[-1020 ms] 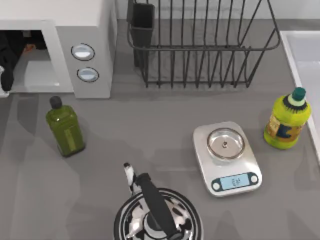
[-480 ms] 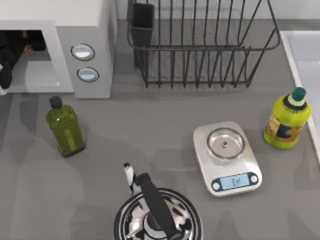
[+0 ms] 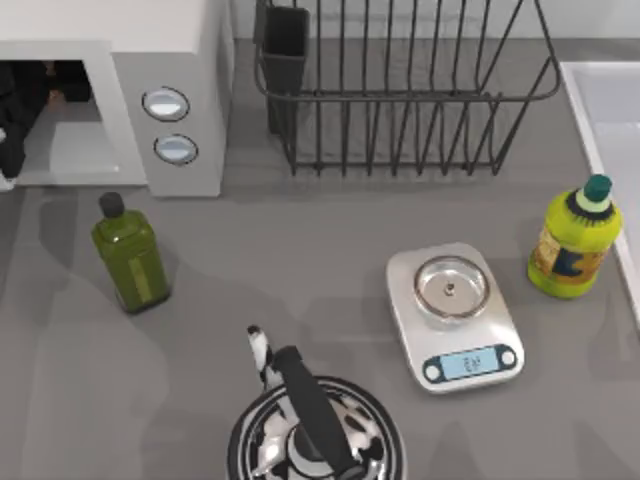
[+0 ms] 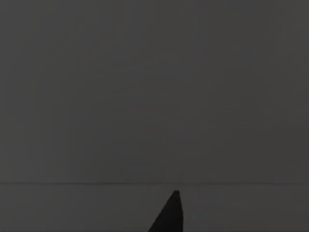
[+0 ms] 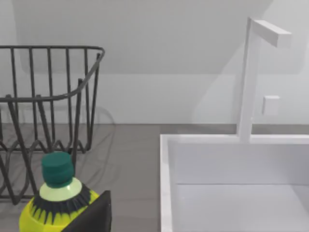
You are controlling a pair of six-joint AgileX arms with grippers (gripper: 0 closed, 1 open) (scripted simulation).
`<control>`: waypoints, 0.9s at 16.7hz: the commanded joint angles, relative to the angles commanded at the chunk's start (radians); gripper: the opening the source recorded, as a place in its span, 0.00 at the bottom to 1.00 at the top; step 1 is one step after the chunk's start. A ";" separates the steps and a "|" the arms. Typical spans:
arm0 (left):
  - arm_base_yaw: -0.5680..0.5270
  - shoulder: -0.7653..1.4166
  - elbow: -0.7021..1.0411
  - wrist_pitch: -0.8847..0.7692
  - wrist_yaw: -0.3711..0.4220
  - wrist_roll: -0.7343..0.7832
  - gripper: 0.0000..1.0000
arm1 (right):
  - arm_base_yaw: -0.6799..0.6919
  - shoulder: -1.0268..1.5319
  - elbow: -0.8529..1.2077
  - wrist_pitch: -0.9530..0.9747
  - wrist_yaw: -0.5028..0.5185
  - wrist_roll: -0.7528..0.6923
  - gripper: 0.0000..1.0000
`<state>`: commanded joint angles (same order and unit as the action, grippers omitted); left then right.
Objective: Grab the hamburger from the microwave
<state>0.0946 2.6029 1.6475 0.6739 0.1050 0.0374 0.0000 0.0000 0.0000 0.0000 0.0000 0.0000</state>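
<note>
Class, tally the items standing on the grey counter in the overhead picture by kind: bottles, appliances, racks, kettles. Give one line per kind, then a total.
Bottles: 2, the olive-green bottle and the yellow bottle
Appliances: 2, the microwave and the kitchen scale
Racks: 1, the dish rack
Kettles: 1, the kettle
Total: 6

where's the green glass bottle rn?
In the top view the green glass bottle stands upright on the table's left side, just in front of the microwave and left of the kettle.
</note>
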 joint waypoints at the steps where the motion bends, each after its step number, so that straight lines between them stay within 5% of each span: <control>1: -0.013 -0.029 -0.026 -0.030 -0.032 -0.010 0.00 | 0.000 0.000 0.000 0.000 0.000 0.000 1.00; 5: -0.163 -0.225 -0.170 -0.190 -0.259 -0.075 0.00 | 0.000 0.000 0.000 0.000 0.000 0.000 1.00; 10: -0.535 -0.543 -0.386 -0.344 -0.579 -0.190 0.00 | 0.000 0.000 0.000 0.000 0.000 0.000 1.00; 15: -0.769 -0.750 -0.523 -0.378 -0.705 -0.276 0.00 | 0.000 0.000 0.000 0.000 0.000 0.000 1.00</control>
<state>-0.6741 1.8529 1.1242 0.2958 -0.6003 -0.2383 0.0000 0.0000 0.0000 0.0000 0.0000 0.0000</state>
